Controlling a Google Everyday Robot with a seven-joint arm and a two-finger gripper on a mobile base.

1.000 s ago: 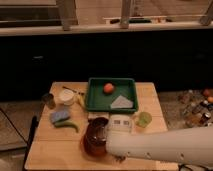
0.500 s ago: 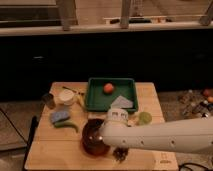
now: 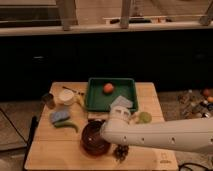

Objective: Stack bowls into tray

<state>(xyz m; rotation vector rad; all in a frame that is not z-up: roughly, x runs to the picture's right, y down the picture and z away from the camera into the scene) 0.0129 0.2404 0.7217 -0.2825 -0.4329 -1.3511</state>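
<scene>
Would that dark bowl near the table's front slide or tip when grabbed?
Likely stiff: the dark bowl holds its round shape. Its glossy inside suggests a slippery grip. Wide and low, it should hardly tip. The gripper sits over its right rim.

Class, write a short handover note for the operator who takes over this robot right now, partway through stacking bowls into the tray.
Gripper: low over the right rim of the dark red bowl.
Bowl: on the table in front of the tray, outside it. Whether a second bowl is nested inside it cannot be told.
Tray: back centre, holding an orange round thing and a pale object; no bowl inside.
Done: no bowl in the tray yet.
Left: move the bowls into the tray, stacked.
</scene>
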